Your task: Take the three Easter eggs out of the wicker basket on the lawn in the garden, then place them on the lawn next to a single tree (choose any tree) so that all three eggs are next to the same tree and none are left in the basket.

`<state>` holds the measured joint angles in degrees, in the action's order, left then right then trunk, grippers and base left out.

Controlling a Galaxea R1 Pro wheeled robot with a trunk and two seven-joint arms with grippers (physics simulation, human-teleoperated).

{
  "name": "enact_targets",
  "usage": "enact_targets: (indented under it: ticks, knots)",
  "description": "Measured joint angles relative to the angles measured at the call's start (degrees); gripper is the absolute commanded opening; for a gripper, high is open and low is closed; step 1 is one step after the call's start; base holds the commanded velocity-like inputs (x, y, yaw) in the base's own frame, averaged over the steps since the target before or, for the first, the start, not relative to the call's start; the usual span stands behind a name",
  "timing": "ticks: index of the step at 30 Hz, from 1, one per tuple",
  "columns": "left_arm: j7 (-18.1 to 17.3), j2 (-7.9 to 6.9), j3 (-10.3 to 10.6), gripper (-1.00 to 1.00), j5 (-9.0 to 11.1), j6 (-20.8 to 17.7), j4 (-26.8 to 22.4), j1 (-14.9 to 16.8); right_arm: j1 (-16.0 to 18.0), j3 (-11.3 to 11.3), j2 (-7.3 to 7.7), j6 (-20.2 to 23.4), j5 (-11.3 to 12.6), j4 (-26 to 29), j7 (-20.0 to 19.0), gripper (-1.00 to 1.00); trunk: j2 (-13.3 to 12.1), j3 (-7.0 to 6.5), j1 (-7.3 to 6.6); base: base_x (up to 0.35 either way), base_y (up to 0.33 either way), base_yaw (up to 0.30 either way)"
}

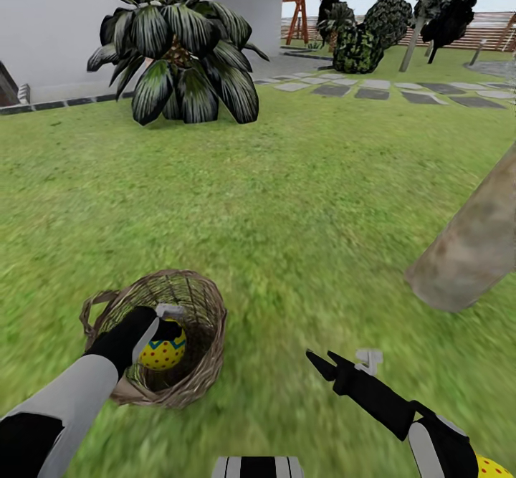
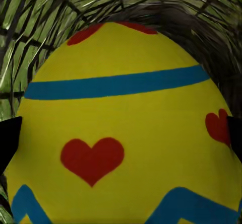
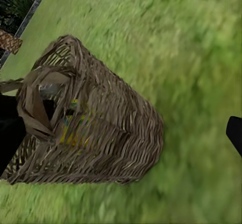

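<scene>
The wicker basket (image 1: 204, 320) sits on the lawn (image 1: 287, 198) at the lower left. My left gripper (image 1: 168, 336) reaches down into it and is shut on an Easter egg (image 1: 162, 355). In the left wrist view that egg (image 2: 121, 128) is yellow with red hearts and blue bands, and a black fingertip (image 2: 7, 143) presses each of its sides. A second Easter egg (image 1: 494, 467) lies on the grass beside my right forearm. My right gripper (image 1: 322, 358) hovers open and empty over the grass right of the basket. The right wrist view looks at the basket (image 3: 106, 133) from the side.
A thick grey-brown tree (image 1: 473, 249) trunk leans up from the lawn at the right, close to my right arm. A short dark-fronded palm (image 1: 179, 48) stands at the back left before the white house. Stone slabs (image 1: 373, 91), shrubs and a fence lie far behind.
</scene>
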<state>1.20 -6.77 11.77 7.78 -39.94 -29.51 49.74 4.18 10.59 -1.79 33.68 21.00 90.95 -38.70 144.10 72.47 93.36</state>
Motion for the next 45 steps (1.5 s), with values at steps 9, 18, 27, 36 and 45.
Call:
enact_targets:
  ticks: [9,18,27,36,45]
  knots:
    - [-0.24,-0.01,0.18,-1.00,0.14,-4.82,-10.49,-0.02,0.01,0.00,0.00,0.00,0.00,0.00,0.00,1.00,-0.12,-2.00,-0.23,-0.001,0.000,0.000]
    - [-0.24,-0.01,0.17,-1.00,0.12,-7.46,-11.01,-0.02,0.01,0.00,0.00,0.00,0.00,0.00,0.01,1.00,-0.24,-3.99,-0.46,-0.078,-0.012,0.000]
    - [0.04,-0.35,0.06,-1.00,0.11,-11.79,-21.02,-0.33,0.00,0.00,0.00,0.00,0.00,0.01,-0.01,1.00,-0.36,-5.99,-0.69,-0.105,-0.067,0.000]
    - [1.36,-0.87,-0.24,-1.00,-0.18,-19.85,-48.80,-7.88,0.00,0.07,0.00,-0.03,0.00,0.00,-0.01,1.00,-0.48,-7.98,-0.93,-0.012,-0.009,0.000]
    - [3.14,-0.91,-0.42,-1.00,-0.29,-19.85,-56.76,-10.53,0.00,0.09,0.00,0.26,0.00,0.00,0.03,1.00,-0.60,-9.98,-1.16,0.000,0.000,0.000]
